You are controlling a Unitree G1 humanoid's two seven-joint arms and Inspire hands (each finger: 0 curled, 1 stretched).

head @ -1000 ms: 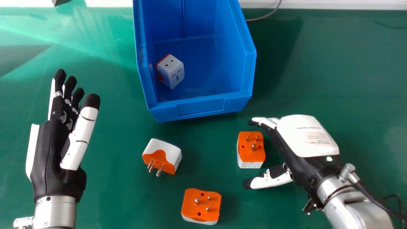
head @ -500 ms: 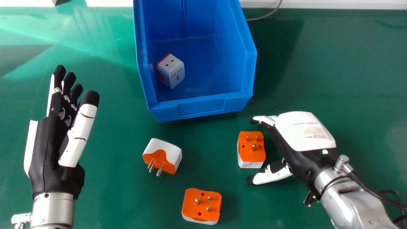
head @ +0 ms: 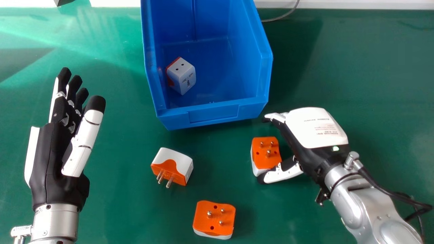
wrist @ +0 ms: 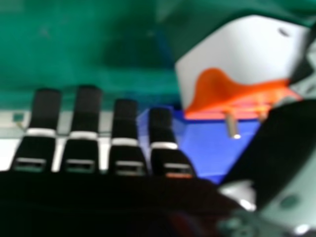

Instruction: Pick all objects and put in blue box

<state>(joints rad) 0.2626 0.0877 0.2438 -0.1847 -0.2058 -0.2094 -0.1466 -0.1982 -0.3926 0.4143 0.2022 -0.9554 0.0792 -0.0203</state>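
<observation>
Plug adapter [head: 264,152] was on the green table [head: 356,84], just outside the blue box [head: 213,113], between the right hand's [head: 315,128] thumb and fingers, spread apart and pretty straight. 2nd adapter [head: 174,162] and 3rd adapter [head: 214,217] sat nearby, 4th adapter [head: 182,74] inside the box. Left hand [head: 51,162] was open too, off left.

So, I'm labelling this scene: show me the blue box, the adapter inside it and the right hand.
Blue box [head: 213,114], head view: its front wall.
Adapter inside the box [head: 183,76], head view: its white body.
Right hand [head: 315,127], head view: the white cover on its back.
</observation>
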